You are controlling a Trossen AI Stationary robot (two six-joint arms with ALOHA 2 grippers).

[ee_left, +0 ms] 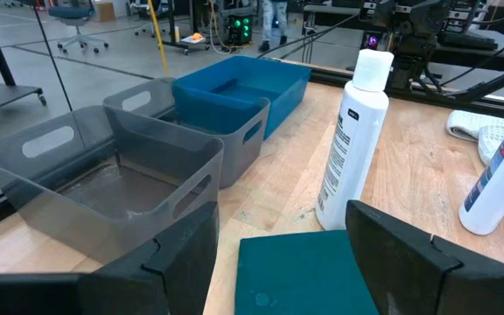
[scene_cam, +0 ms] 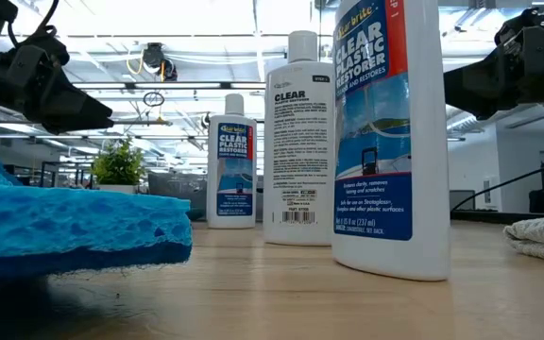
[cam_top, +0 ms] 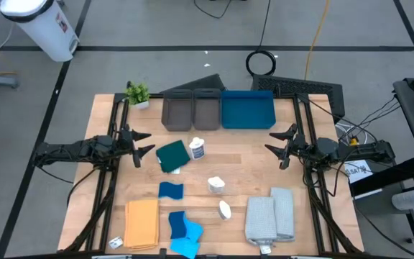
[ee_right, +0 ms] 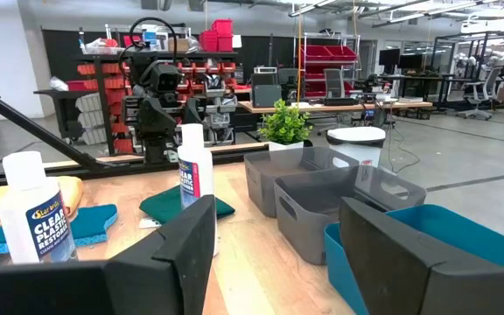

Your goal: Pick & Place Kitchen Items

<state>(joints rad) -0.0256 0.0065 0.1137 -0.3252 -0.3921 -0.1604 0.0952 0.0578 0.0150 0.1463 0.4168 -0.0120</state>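
Dark green cloth [cam_top: 171, 155], orange cloth [cam_top: 141, 222], grey cloths [cam_top: 270, 216], blue sponges [cam_top: 184, 229], white blue-labelled bottles [cam_top: 197, 149], grey trays [cam_top: 192, 111], blue tray [cam_top: 247, 110], pale wood table [cam_top: 243, 162]

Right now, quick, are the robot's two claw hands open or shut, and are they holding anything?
Left gripper: open, holding nothing, beside the dark green folded cloth.
Right gripper: open, holding nothing.
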